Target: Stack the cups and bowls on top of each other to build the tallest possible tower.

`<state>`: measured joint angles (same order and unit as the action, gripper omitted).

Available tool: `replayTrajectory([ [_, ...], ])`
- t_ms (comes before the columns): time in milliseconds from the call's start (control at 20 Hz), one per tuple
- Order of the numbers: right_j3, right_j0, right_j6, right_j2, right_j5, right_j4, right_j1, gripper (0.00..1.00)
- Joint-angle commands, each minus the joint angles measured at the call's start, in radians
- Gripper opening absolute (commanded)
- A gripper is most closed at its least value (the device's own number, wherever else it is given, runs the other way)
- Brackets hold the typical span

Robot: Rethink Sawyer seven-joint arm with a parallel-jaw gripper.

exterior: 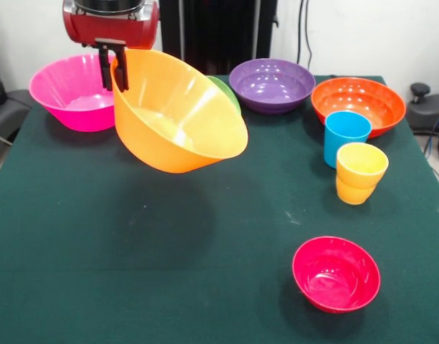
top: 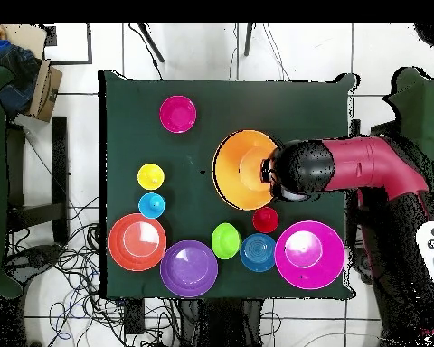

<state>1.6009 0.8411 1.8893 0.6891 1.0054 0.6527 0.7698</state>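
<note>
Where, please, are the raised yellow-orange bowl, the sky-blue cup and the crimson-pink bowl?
yellow-orange bowl point(exterior: 177, 115): front view, on its tilted inner wall.
sky-blue cup point(exterior: 346, 136): front view, on its outer side.
crimson-pink bowl point(exterior: 336, 273): front view, on its inside floor.

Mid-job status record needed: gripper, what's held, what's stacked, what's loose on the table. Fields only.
gripper: shut on the yellow-orange bowl's rim
yellow-orange bowl: lifted off the table, tilted
stacks so far: none visible
pink bowl: upright on table, beside the arm
purple bowl, orange bowl: upright, side by side
sky-blue cup, yellow cup: upright, close together
crimson-pink bowl: alone, apart from the rest
green bowl, blue bowl, red cup: clustered between purple and pink
</note>
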Motion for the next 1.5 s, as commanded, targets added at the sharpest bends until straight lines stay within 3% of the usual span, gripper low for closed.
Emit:
replayTrajectory([
  [50, 0.016, -0.062, -0.057, -0.023, 0.045, -0.025, 0.016, 0.00],
  [1500, 0.021, -0.060, -0.052, -0.044, -0.007, -0.011, 0.011, 0.00],
])
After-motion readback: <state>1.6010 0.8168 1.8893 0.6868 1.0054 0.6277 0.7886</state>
